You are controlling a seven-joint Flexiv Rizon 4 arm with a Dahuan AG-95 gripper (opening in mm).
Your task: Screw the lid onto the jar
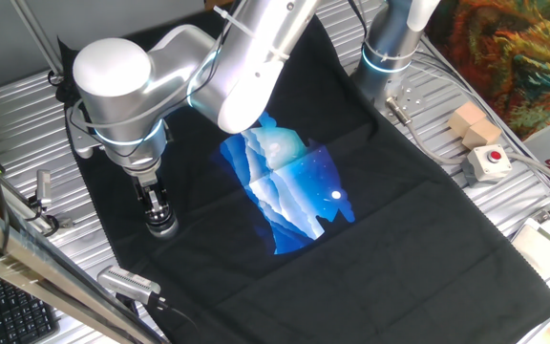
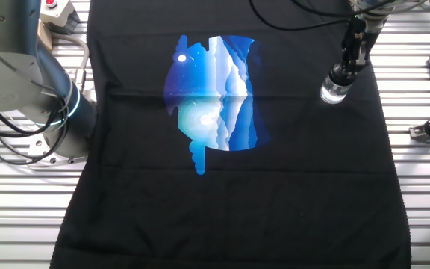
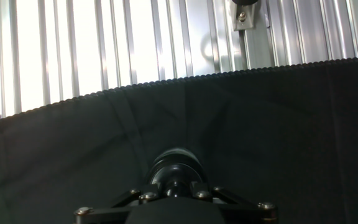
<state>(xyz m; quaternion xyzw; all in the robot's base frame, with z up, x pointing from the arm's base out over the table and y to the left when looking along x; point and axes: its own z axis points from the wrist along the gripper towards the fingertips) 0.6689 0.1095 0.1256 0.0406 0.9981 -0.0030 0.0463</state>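
Observation:
The jar (image 1: 163,226) is a small glass pot with a silvery shine, standing upright on the black cloth (image 1: 390,220) near its left edge. In the other fixed view the jar (image 2: 334,91) sits at the upper right. My gripper (image 1: 157,210) comes straight down onto its top, fingers close together. In the hand view the lid (image 3: 174,163) shows as a dark round cap between the fingertips (image 3: 194,185), and my gripper (image 3: 174,183) is shut on it. The lid sits on the jar's mouth. How deep it sits on the thread is hidden.
The cloth carries a blue and white printed picture (image 1: 289,186) at its middle. A box with a red button (image 1: 488,162) and a wooden block (image 1: 473,124) stand at the right. A metal bracket (image 3: 244,15) lies on the slatted table beyond the cloth's edge.

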